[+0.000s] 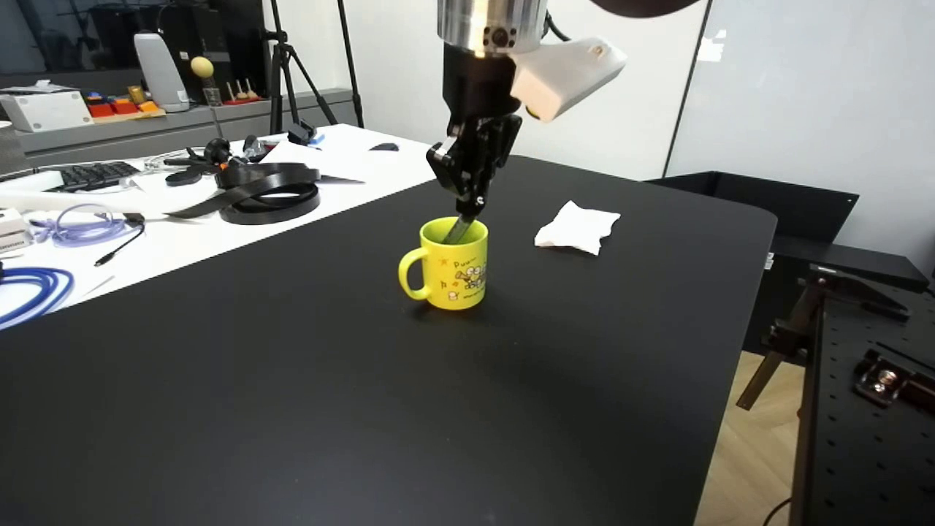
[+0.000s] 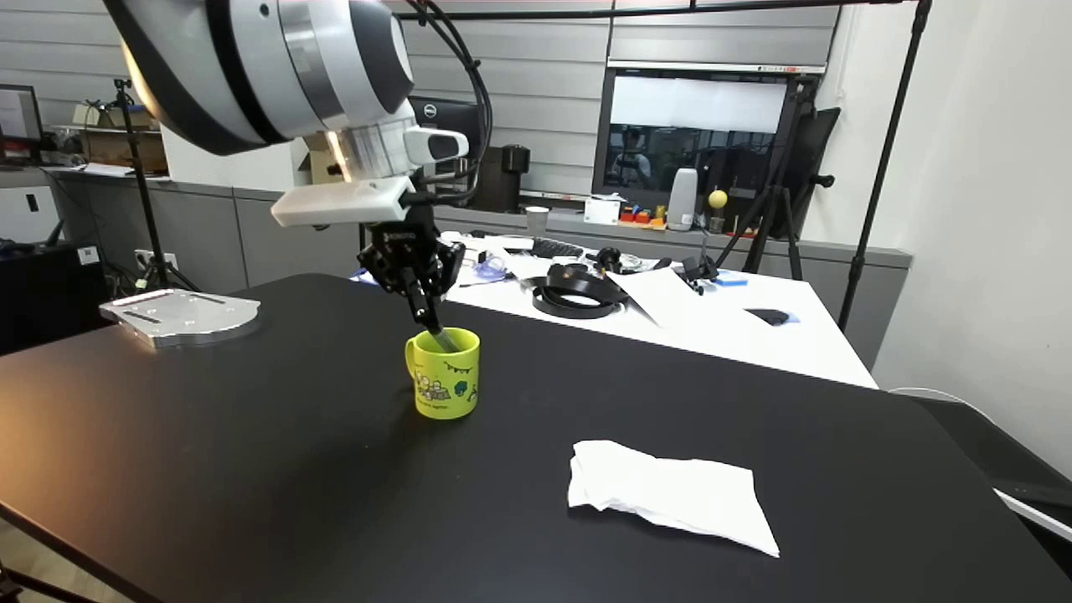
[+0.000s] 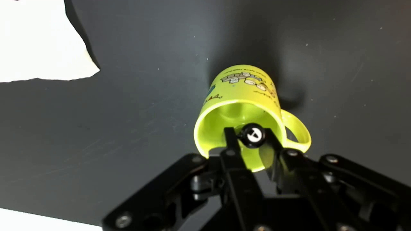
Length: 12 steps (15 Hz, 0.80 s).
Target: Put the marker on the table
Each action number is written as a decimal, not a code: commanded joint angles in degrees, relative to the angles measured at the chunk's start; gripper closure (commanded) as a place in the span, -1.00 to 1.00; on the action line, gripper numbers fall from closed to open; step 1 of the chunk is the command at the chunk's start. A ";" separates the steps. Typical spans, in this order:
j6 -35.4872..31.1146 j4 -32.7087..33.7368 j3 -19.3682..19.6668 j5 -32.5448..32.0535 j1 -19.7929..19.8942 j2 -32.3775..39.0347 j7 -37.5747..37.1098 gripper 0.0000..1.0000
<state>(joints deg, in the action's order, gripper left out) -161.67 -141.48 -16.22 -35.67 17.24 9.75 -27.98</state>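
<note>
Marker (image 3: 253, 135): slanting down into the mug (image 1: 454, 277) — black end with a white mark uppermost.
Pincer (image 3: 251, 133): pinching the marker at that black end, a finger on either side.
Mug: yellow, upright on the black worktop (image 1: 292, 409), handle out to one side.
White sheet (image 2: 662, 490): creased, lying on the worktop — well apart from the mug.
Metal plate (image 2: 188, 316): at the worktop's edge, in an exterior view.
</note>
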 commanded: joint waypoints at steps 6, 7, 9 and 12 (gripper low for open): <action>-3.29 -7.21 1.06 8.56 2.58 -18.73 8.50 0.89; -4.20 -7.27 1.80 7.59 3.32 -19.37 7.89 0.89; -6.67 -7.45 3.38 8.11 4.05 -19.07 9.17 0.89; -9.85 -7.46 6.15 11.90 3.65 -15.89 11.81 0.89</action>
<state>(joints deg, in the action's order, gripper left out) -168.02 -148.46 -12.36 -26.93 21.11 -8.65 -18.88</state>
